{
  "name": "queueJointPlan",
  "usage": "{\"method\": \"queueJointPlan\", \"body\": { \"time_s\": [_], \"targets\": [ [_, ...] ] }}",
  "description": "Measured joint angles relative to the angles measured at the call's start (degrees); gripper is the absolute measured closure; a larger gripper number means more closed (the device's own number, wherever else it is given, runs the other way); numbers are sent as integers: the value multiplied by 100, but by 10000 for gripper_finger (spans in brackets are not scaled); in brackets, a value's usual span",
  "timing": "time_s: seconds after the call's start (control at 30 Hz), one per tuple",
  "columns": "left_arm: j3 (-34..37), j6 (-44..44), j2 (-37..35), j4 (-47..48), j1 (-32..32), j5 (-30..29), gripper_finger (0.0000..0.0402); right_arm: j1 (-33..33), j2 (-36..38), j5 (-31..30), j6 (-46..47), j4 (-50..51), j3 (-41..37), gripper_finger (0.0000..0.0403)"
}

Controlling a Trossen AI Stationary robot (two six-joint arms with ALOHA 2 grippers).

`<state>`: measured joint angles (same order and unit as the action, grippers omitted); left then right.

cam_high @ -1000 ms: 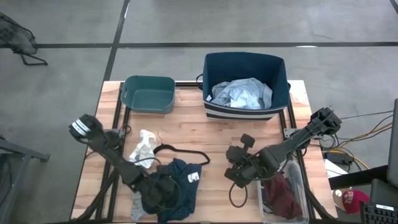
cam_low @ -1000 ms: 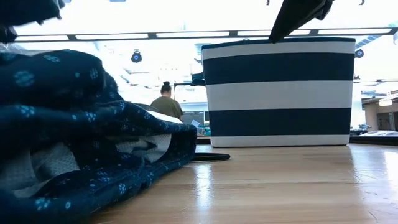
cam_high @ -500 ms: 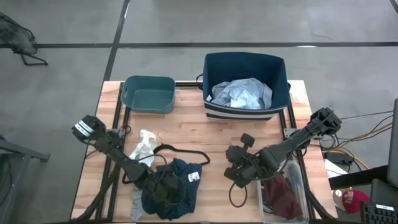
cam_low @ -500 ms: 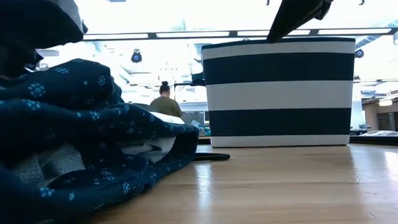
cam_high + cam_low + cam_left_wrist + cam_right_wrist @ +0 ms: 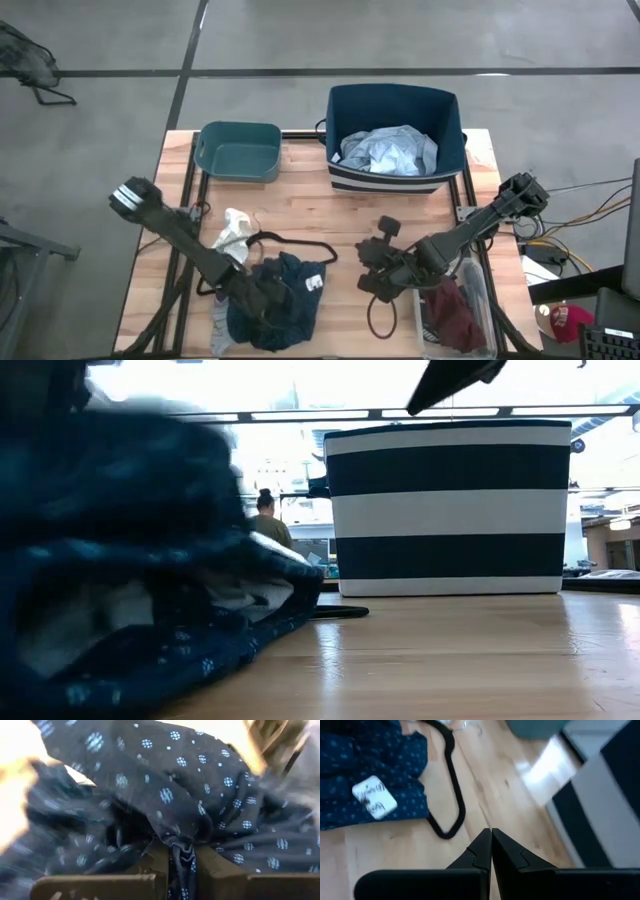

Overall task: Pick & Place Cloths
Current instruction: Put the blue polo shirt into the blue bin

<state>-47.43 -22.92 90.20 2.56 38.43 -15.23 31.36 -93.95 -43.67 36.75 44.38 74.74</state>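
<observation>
The navy patterned top [image 5: 285, 300] lies bunched on the wooden table [image 5: 330, 215] at the near left and fills the low view's left [image 5: 120, 560]. My left gripper [image 5: 182, 870] is shut on it. My right gripper [image 5: 491, 851] is shut on nothing and hovers above the table's middle [image 5: 375, 270], to the right of the top. A pale grey-blue shirt [image 5: 390, 150] lies in the striped bin [image 5: 450, 120]. A maroon piece [image 5: 455, 315] sits in a clear container at the near right. A small white cloth [image 5: 232, 232] lies on the table left of the top. My left gripper pinches a bunched fold of the navy top [image 5: 181, 852] between its two fingers [image 5: 155, 867]. It comes slanting down from the table's left. The cloth gathers into creases at the fingers, and the rest of the top lies slack on the table.
A thin black hanger [image 5: 295, 248] lies on the table by the top's far edge. A teal tub [image 5: 238, 150] stands at the far left. The striped bin [image 5: 450, 510] stands at the far right. A person [image 5: 265, 525] sits in the room behind.
My left gripper has shut on the navy top, taken a fold of it and moved up and slightly toward the far edge. The top has bunched and risen at the held part, while its lower folds stay on the table. My right gripper has rolled a little in place.
</observation>
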Motion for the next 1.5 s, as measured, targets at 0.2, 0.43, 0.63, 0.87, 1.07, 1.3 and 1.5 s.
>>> {"method": "queueJointPlan", "body": {
  "time_s": [0.2, 0.43, 0.63, 0.87, 1.07, 1.3, 1.5],
  "targets": [
    [-9, 680, -948, 314, -217, -570, 365, 137, 0, -242, -891, -626, -39, 394],
    [-249, 1083, -1746, 1221, -456, -1264, 365, 131, 0, -242, -961, -845, -195, 394],
    [-588, 1514, -2100, 1274, -734, -2072, 365, 140, 0, -233, -1581, -1973, -533, 394],
    [-1150, 1694, -2118, 1209, -1148, -2889, 365, -4, 0, -224, -1784, -3047, -976, 389],
    [-1759, 2042, -2114, 1213, -1441, -2993, 365, -119, 0, -224, -1785, -3491, -1347, 326],
    [-2647, 2640, -2114, 1125, -1557, -2994, 365, -147, 0, -145, -1996, -4841, -1860, 208],
    [-3075, 3101, -2118, 368, -1557, -2845, 365, -228, 0, -132, -2652, -6837, -2410, 134]
  ]
}}
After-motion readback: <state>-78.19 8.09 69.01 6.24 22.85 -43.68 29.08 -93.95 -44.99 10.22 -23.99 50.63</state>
